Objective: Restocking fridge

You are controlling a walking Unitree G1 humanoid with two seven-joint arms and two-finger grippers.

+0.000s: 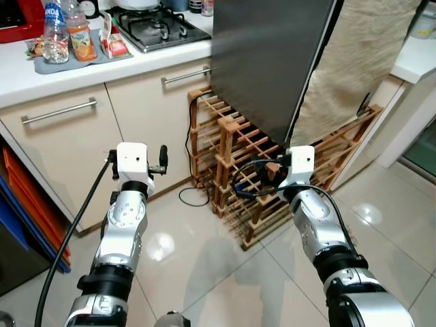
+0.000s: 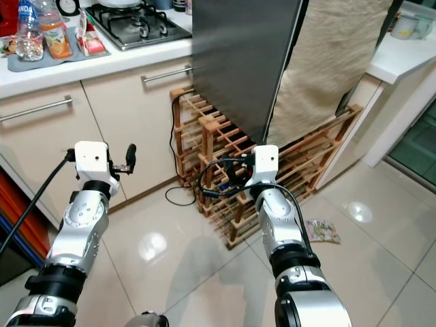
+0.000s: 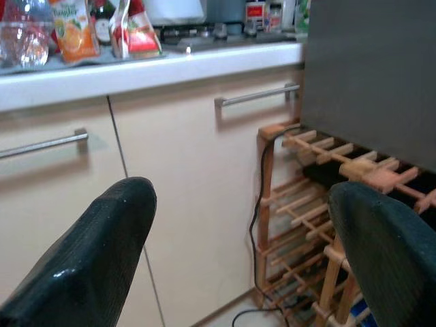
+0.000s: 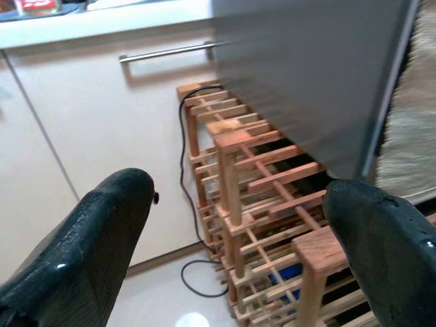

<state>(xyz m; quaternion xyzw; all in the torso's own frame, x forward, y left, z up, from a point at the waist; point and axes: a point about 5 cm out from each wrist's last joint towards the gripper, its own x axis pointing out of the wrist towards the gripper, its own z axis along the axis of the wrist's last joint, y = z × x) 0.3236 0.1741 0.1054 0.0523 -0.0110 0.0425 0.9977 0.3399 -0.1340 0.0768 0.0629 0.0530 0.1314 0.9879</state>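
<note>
The dark grey fridge door (image 1: 272, 61) stands ahead, past the end of the white counter (image 1: 41, 75). On the counter are a clear water bottle (image 1: 54, 34), an orange juice bottle (image 1: 80, 34) and a red-and-white pouch (image 1: 114, 42). Both arms are raised over the floor in front of the cabinets. My left gripper (image 3: 242, 204) is open and empty, facing the cabinet fronts. My right gripper (image 4: 238, 191) is also open and empty, facing the wooden wine rack (image 1: 231, 150) under the fridge door.
A beige cloth (image 1: 354, 61) hangs right of the fridge door. A gas hob (image 1: 153, 27) sits on the counter. A black cable (image 1: 194, 197) runs down to the glossy tile floor. A small packet (image 2: 321, 230) lies on the tiles. A white unit (image 1: 415, 61) stands at the right.
</note>
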